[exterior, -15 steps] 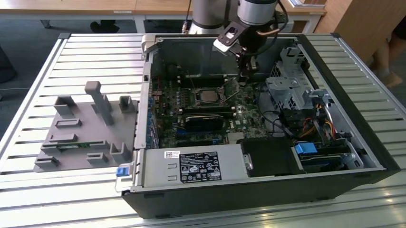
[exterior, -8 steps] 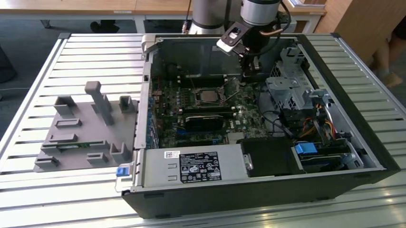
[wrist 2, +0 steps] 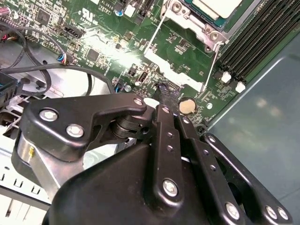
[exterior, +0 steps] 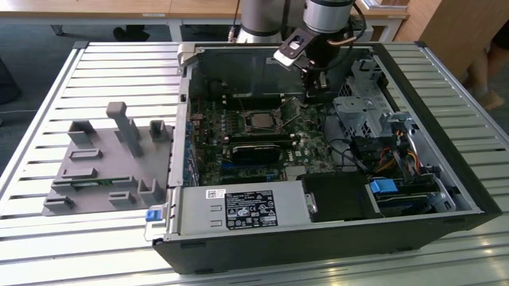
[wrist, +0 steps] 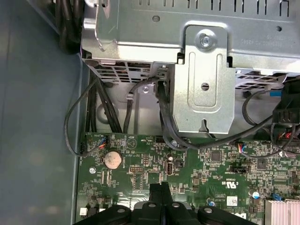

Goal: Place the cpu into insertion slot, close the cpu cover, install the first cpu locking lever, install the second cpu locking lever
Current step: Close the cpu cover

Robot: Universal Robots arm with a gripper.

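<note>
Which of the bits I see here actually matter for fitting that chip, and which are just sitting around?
For the job: cpu, seated in the insertion slot; wire locking lever beside it; the gripper, shut, over the green board.
Just there: power supply box; grey parts holder; memory slots; coin battery; metal drive cage.

Drive cage (wrist: pixel 201 70), cables (wrist: pixel 162 112) close by end effector (wrist: pixel 160 190).

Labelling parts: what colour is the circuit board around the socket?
The circuit board is green, best in the second wrist view.
</note>
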